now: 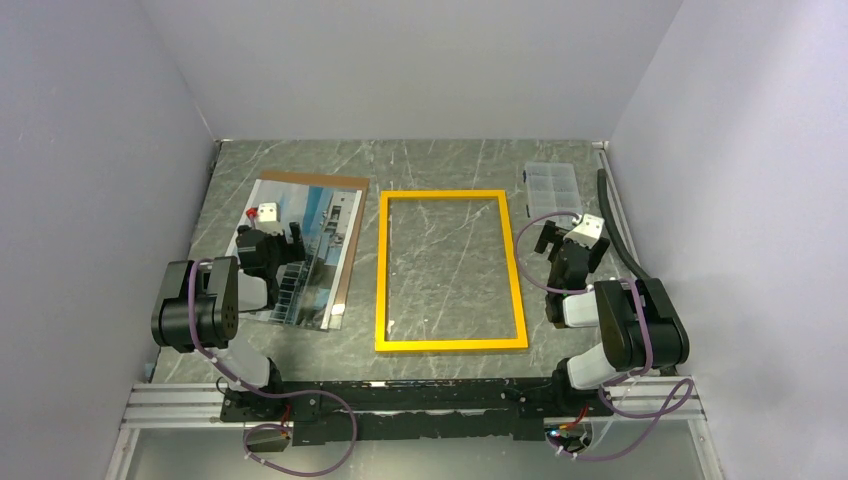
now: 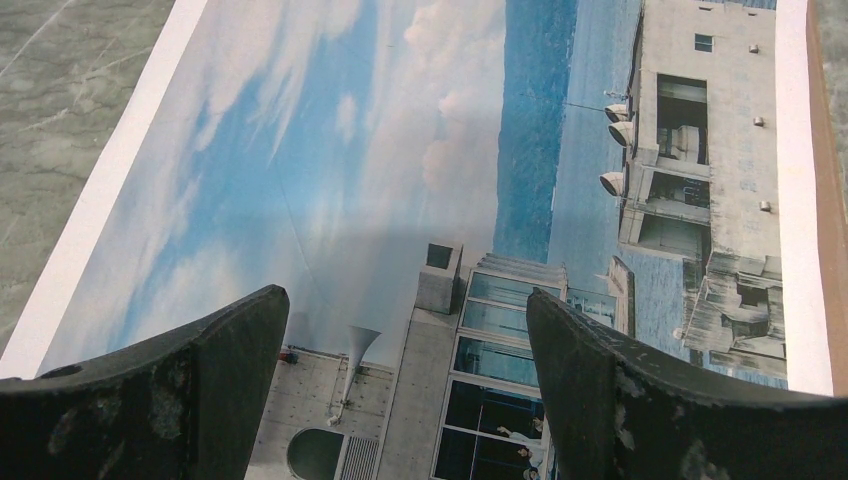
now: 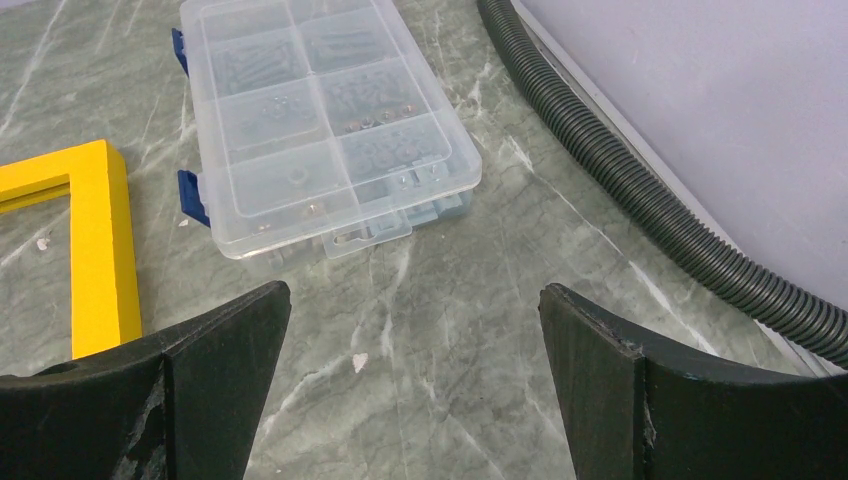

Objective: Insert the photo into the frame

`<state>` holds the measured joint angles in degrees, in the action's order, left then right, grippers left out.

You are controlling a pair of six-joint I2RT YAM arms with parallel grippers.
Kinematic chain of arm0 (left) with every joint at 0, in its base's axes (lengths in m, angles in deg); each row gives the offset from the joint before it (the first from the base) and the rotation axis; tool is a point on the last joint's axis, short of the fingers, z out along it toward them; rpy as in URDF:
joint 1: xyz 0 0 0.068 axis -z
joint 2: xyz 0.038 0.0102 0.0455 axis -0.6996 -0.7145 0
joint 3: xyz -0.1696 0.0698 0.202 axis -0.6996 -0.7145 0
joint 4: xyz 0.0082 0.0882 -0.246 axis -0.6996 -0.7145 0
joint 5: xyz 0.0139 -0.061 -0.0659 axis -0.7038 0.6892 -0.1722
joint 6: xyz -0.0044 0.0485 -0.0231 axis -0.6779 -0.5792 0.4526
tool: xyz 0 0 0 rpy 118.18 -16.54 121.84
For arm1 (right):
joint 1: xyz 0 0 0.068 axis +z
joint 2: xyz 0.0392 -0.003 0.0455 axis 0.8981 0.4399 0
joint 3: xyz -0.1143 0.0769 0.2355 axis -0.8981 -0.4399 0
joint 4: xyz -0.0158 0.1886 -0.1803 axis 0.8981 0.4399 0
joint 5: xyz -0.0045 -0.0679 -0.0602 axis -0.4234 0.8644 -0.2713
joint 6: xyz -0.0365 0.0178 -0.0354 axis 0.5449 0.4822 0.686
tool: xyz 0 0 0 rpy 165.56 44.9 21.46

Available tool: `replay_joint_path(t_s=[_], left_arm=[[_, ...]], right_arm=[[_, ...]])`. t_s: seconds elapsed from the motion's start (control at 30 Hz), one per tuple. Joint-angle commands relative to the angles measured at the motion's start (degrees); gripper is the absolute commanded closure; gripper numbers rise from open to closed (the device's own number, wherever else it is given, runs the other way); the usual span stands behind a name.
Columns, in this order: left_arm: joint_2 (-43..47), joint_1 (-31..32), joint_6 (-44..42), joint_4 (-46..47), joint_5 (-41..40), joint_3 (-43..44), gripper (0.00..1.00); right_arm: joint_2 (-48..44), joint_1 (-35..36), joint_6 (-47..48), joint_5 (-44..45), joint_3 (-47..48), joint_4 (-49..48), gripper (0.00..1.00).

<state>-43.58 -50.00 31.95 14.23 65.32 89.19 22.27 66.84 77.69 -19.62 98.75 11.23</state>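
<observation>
**Left gripper spread above the photo, frame empty alongside**

Left gripper (image 2: 405,315) has its jaws wide apart with nothing between them, positioned over the photo (image 2: 400,150) on the left side of the frame (image 1: 450,196). Its two dark fingers (image 2: 215,350) flank the printed building and blue sky. The wrist view does not settle whether the tips touch the paper.

The photo lies picture side up, left of the frame and apart from it. It rests on a brown backing board (image 1: 315,180) whose edge shows along the photo's far side and along the side nearest the frame.

The frame lies flat on the grey marbled table (image 1: 450,160), its yellow border enclosing only the tabletop pattern.

The right gripper (image 3: 415,300) is also spread open and holds nothing, low over bare table just right of the frame's far right corner. Just behind the gripper on that side sits a clear plastic compartment box (image 3: 320,120) with blue latches and small hardware in its cells. A black corrugated hose (image 3: 640,190) runs along the table edge beyond the box, well apart from the frame.
</observation>
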Motion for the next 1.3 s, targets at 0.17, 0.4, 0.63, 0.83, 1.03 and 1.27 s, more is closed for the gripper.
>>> replay_joint_path(t_s=[0.17,0.4,0.63,0.83,1.03,1.27], left_arm=[[1.4,-0.3,-0.8,-2.5,3.4,3.0,0.04],[4.9,-0.8,-1.5,-40.2,6.8,23.3,0.02],[8.5,-3.0,1.9,-46.9,12.0,28.7,0.02],[5.7,-3.4,1.6,-63.5,12.1,40.4,0.02],[3.3,-5.4,-0.6,-79.5,16.0,50.8,0.02],[3.3,-6.6,-4.2,-89.2,17.4,56.1,0.02]], right_arm=[[-0.5,0.0,0.2,-0.2,-0.3,-3.8,0.0],[-2.5,0.9,0.8,0.7,-1.9,-5.5,0.0],[-12.0,3.1,-0.9,9.4,12.1,24.1,0.0],[-22.5,2.2,-16.7,-2.3,23.0,42.8,0.0],[-18.6,1.1,-28.9,-29.5,34.0,57.4,0.0],[-7.5,21.2,-27.4,-16.9,46.2,78.7,0.0]])
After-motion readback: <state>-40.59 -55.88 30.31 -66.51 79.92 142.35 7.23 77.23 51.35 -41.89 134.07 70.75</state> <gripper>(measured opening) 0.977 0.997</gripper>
